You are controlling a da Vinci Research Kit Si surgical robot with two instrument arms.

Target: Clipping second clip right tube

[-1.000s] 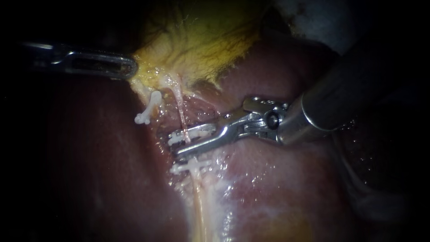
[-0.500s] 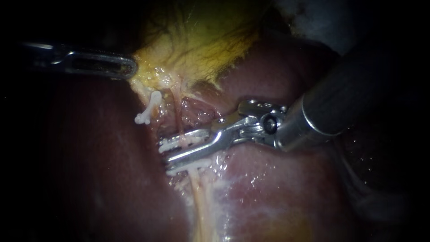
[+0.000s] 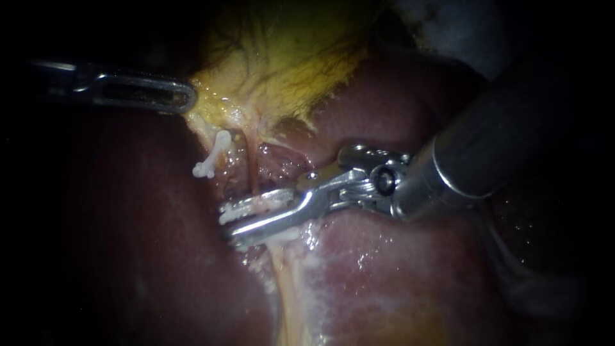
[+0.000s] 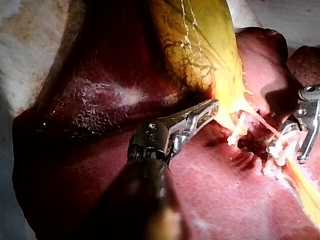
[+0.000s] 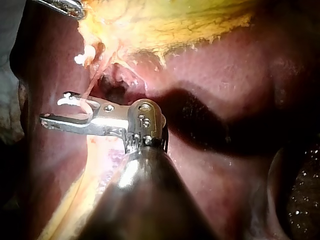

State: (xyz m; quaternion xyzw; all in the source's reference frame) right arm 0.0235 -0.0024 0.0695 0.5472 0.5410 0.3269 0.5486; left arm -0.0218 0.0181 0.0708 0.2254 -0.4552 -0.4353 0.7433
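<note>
Endoscope, current state.

Left instrument (image 3: 186, 98): comes in from the far left. Jaws are closed on the yellow edge of the gallbladder (image 3: 288, 64) where it narrows. The left wrist view agrees: jaws together, with yellow tissue pinched at the tip.

Right instrument (image 3: 229, 224): comes in from the right and lies low across the liver (image 3: 384, 269). Jaws stand parted and carry a white clip (image 3: 256, 204). The clip shows most clearly along the far jaw.

Right tube (image 3: 252, 166): thin and pale pink. It runs from the gallbladder's narrow end toward me and passes through the gap between the right instrument's jaws. The right wrist view also shows the tube crossing between the two jaws. The white clip sits astride it, not yet closed flat.

Seated clip (image 3: 285, 236): on the same tube, just nearer than the near jaw and partly hidden by it.

Third clip (image 3: 211, 157): left of the tube, apart from the jaws, near the gallbladder's edge.
</note>
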